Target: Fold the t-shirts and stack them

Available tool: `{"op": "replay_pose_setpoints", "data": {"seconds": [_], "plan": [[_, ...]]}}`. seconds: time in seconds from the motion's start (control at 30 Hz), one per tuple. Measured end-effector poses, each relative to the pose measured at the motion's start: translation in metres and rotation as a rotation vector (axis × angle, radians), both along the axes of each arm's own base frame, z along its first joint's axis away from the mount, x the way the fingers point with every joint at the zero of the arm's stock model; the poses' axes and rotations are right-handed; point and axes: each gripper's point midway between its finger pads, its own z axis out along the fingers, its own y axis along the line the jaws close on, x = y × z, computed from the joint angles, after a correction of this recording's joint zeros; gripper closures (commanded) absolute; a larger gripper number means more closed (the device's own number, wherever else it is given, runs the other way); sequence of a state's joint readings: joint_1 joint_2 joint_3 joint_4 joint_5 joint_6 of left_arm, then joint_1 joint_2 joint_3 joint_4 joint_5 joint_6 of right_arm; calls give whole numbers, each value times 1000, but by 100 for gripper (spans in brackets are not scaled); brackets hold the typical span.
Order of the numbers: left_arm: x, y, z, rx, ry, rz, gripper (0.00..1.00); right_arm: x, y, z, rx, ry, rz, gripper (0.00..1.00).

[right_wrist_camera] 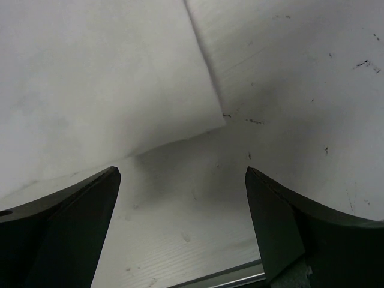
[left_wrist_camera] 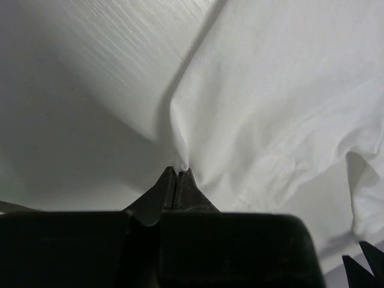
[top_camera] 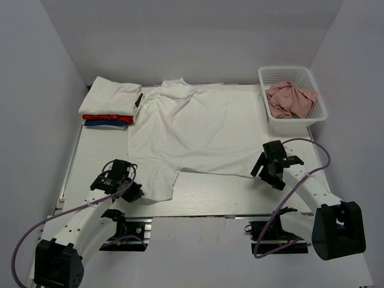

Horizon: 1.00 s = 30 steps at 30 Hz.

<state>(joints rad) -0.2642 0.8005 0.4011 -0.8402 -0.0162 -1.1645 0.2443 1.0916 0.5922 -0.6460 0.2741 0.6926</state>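
A large white t-shirt (top_camera: 198,129) lies spread flat across the middle of the table. My left gripper (top_camera: 137,193) sits at its near left corner. In the left wrist view that gripper (left_wrist_camera: 180,171) is shut on a small pinch of the white cloth (left_wrist_camera: 270,90). My right gripper (top_camera: 264,174) hovers by the shirt's near right hem corner. The right wrist view shows it (right_wrist_camera: 182,174) open over bare table, with the shirt's corner (right_wrist_camera: 108,90) just beyond its fingertips. At the back left, a folded white t-shirt (top_camera: 111,96) tops a red one (top_camera: 107,118) and a blue one (top_camera: 103,125).
A white plastic basket (top_camera: 264,73) stands at the back right with a crumpled pink cloth (top_camera: 290,99) inside. The pale slatted table (top_camera: 240,192) ends in a metal front edge (right_wrist_camera: 228,279) close under the right gripper. White walls enclose three sides.
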Motion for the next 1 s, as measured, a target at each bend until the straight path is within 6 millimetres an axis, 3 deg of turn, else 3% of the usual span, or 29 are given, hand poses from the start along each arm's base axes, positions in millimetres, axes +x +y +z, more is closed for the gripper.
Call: {"op": "replay_pose_setpoints", "data": {"seconds": [0.17, 0.27, 0.37, 0.4, 0.6, 0.8, 1.0], "plan": [[-8, -5, 2, -32, 21, -18, 100, 3, -4, -16, -6, 33, -14, 16], [-16, -5, 2, -36, 49, -24, 100, 13, -5, -20, -7, 16, -19, 30], [-22, -7, 8, -48, 58, -42, 100, 20, -8, -23, -7, -1, -27, 50], [-24, -8, 10, -56, 57, -52, 100, 21, -10, -23, -10, -8, -30, 63], [-41, -19, 17, -116, 101, -136, 100, 28, -18, -23, -8, -48, -55, 100], [-58, -27, 27, -172, 150, -203, 100, 10, -23, -15, 4, -72, -77, 100], [-44, -36, 62, -208, 31, -258, 100, -1, -20, -2, 30, -92, -71, 100]]}}
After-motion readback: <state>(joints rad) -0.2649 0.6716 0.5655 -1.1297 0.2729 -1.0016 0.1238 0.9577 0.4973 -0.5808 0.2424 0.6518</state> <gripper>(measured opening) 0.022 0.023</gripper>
